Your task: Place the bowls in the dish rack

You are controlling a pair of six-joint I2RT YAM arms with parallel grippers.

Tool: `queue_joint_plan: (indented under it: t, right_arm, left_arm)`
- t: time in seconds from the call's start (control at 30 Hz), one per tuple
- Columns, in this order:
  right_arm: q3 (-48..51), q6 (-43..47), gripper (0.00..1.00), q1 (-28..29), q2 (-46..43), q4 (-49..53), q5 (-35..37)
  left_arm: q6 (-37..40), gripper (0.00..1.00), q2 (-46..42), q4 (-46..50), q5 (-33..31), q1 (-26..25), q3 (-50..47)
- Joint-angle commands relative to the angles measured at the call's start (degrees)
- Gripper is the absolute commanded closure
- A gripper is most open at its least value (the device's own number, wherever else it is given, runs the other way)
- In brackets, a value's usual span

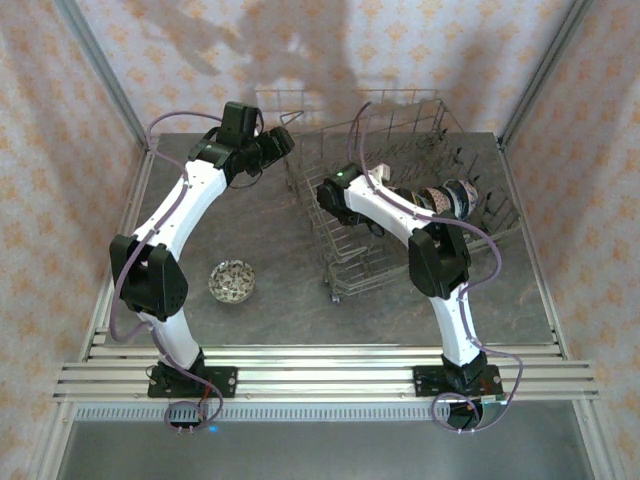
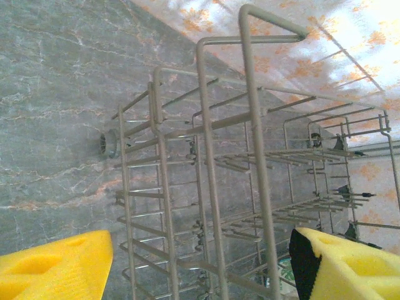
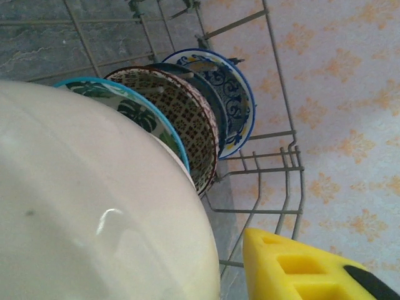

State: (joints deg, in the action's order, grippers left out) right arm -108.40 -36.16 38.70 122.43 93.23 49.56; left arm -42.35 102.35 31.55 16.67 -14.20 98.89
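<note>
Grey marbled table [image 1: 290, 315] held one loose bowl [image 1: 231, 281], mouth up, left of the dish rack [image 1: 336, 262] on my left arm's side. I had the left gripper [image 1: 277, 144] spread and empty, well behind it. I couldn't tell whether the right gripper [image 1: 372, 183] gripped the racked cream bowl [image 3: 94, 206].
</note>
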Motion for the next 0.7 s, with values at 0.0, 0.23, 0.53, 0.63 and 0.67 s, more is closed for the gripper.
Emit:
queue_joint_plan:
  t: [0.0, 0.23, 0.53, 0.63, 0.67]
  right_arm:
    - [-1.5, -0.5, 0.6, 0.4, -0.3, 8.7, -2.2]
    - [-3.2, 0.6, 0.49, 0.8, 0.2, 8.6, -4.9]
    - [-4.6, 3.0, 0.37, 1.9, 2.6, 8.1, -7.7]
    - [-4.1, 4.8, 0.36, 1.9, 2.0, 5.8, -9.5]
    - [-4.0, 5.2, 0.36, 1.9, 1.7, 4.8, -10.4]
  left_arm:
    - [-1.0, 0.24, -1.5, -1.3, 1.1, 0.8, -1.1]
    - [-1.3, 0.24, -1.2, -1.8, 1.9, 1.0, -1.0]
    - [-1.8, 0.24, -2.1, -2.9, 3.1, 2.1, -3.6]
    - [-2.0, 0.24, -1.9, -3.0, 3.6, 2.3, -3.8]
    - [-2.1, 0.24, -1.8, -3.0, 3.7, 2.3, -3.9]
